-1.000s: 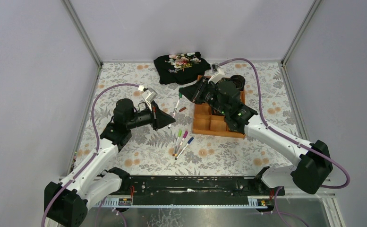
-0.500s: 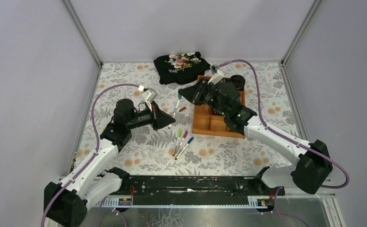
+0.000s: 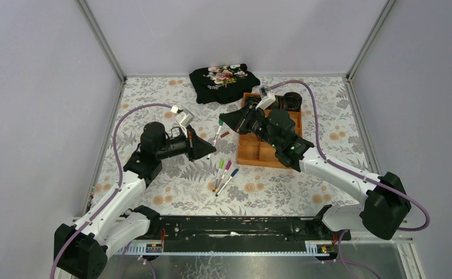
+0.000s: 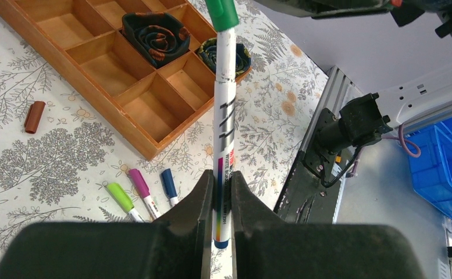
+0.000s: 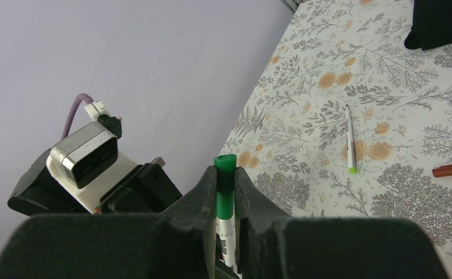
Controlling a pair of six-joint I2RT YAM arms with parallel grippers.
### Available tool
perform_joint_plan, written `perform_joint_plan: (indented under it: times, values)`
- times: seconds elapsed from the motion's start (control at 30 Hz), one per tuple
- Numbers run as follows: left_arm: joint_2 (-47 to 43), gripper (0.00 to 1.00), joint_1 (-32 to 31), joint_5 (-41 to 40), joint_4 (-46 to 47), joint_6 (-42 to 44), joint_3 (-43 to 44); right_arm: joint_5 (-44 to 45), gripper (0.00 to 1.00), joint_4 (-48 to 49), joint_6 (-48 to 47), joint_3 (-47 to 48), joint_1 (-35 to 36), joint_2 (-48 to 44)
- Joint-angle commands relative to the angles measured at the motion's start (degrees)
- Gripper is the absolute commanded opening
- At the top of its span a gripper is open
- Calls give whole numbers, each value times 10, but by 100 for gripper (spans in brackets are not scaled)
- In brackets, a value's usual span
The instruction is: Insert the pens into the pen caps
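Note:
A white-barrelled pen (image 4: 226, 104) stands between the two arms, and my left gripper (image 4: 222, 192) is shut on its lower end. A dark green pen cap (image 5: 225, 165) sits on the pen's far end, and my right gripper (image 5: 226, 174) is shut on it. From above, the left gripper (image 3: 207, 151) and right gripper (image 3: 223, 120) face each other with the pen (image 3: 215, 136) spanning the gap. Three capped pens, light green (image 3: 218, 172), magenta (image 3: 225, 172) and blue (image 3: 230, 179), lie together on the table. A dark red cap (image 3: 225, 134) lies loose near the tray.
An orange compartment tray (image 3: 252, 152) sits under the right arm, with dark rolled items (image 4: 156, 38) in some cells. A black floral cloth (image 3: 223, 81) lies at the back. A slim white pen with a light green end (image 5: 349, 139) rests on the flowered tabletop.
The right arm has shifted a little, bringing its gripper and the green cap slightly nearer the left gripper. The left arm has stayed put.

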Motion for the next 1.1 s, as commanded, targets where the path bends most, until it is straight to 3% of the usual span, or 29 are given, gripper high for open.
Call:
perform_joint_plan:
  times: [0.0, 0.23, 0.43, 0.47, 0.57, 0.67, 0.8, 1.07]
  values:
    - [-14, 0, -1, -17, 33, -2, -2, 38, 0, 54, -12, -38, 37, -27]
    - [-21, 0, 6, -24, 37, -6, -6, 74, 0, 116, 2, -99, 79, -30]
    - [-22, 0, 12, -22, 43, -10, -7, 43, 1, 119, 6, -112, 91, -19]
    - [-22, 0, 11, -21, 43, -10, -8, 41, 9, 114, 3, -110, 90, -22]
    - [-23, 0, 13, -15, 45, -11, -9, 48, 46, 90, -14, -99, 84, -40]
    - [-22, 0, 12, -7, 49, -13, -10, 32, 66, 75, -18, -81, 56, -54]
    - [-20, 0, 12, 4, 54, -15, -11, -53, 74, 85, -14, -51, -4, -41]
    - [-19, 0, 12, 14, 58, -16, -10, -183, 74, 95, -23, 23, -50, 19]
